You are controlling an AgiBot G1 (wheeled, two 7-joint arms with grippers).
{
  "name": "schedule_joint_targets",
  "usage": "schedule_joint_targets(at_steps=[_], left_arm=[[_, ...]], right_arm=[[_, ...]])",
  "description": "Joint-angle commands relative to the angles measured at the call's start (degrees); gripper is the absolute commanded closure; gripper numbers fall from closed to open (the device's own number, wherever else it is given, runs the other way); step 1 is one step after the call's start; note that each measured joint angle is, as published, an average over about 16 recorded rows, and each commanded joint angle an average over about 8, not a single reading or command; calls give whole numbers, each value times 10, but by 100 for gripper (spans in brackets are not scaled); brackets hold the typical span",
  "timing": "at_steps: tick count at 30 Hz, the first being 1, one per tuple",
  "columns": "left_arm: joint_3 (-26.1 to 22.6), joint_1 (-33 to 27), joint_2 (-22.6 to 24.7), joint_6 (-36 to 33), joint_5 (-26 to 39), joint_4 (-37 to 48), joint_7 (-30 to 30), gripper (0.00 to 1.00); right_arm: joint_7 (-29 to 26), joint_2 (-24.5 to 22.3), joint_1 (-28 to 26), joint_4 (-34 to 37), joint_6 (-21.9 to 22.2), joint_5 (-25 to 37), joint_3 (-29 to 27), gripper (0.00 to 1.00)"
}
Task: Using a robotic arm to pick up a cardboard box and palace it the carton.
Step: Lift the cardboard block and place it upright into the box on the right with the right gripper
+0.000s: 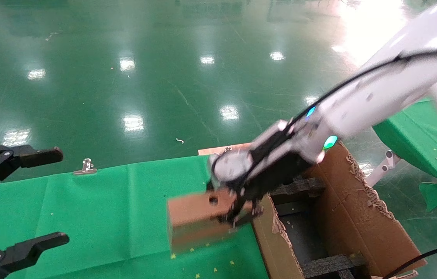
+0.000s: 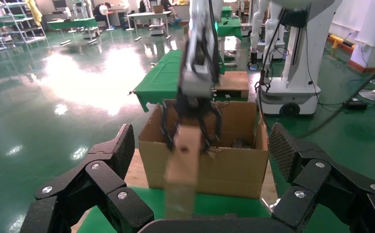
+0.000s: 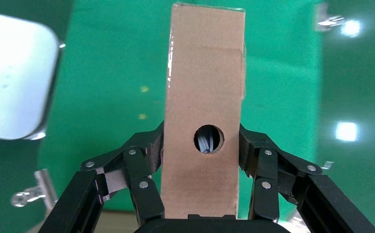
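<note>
My right gripper (image 1: 237, 211), on the white robotic arm (image 1: 373, 97) with its green ring light, is shut on the cardboard box (image 1: 193, 221). This small brown box has a round hole in one face. It hangs above the green table, just left of the carton (image 1: 358, 217). In the right wrist view both fingers (image 3: 144, 155) press the cardboard box (image 3: 204, 92) from either side near the hole. From the left wrist view the cardboard box (image 2: 183, 160) hangs in front of the carton (image 2: 234, 167). My left gripper (image 1: 47, 197) stands open and idle at the far left.
The green cloth table (image 1: 98, 209) spreads left of the carton, with a metal clip (image 1: 86, 166) on its far edge. Black foam inserts (image 1: 330, 263) lie inside the carton. A second green-covered table (image 1: 416, 135) stands at the right. Shiny green floor lies beyond.
</note>
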State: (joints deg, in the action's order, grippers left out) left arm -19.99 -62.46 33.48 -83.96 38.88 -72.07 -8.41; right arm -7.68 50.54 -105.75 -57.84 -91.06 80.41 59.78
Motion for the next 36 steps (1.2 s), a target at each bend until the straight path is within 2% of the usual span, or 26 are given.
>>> schedule_joint_targets(at_steps=[1, 9, 13, 22, 36], left_arm=[[0, 0, 0, 0, 0, 0, 0, 0], [0, 0, 0, 0, 0, 0, 0, 0], [0, 0, 0, 0, 0, 0, 0, 0], [0, 0, 0, 0, 0, 0, 0, 0], [0, 0, 0, 0, 0, 0, 0, 0]], right_arm=[[5, -5, -27, 15, -3, -15, 6, 100], [42, -15, -154, 79, -5, -66, 67, 100], [61, -16, -197, 101, -5, -95, 100, 100], [105, -28, -252, 137, -5, -150, 182, 100], [162, -128, -329, 178, -4, -153, 324, 100]])
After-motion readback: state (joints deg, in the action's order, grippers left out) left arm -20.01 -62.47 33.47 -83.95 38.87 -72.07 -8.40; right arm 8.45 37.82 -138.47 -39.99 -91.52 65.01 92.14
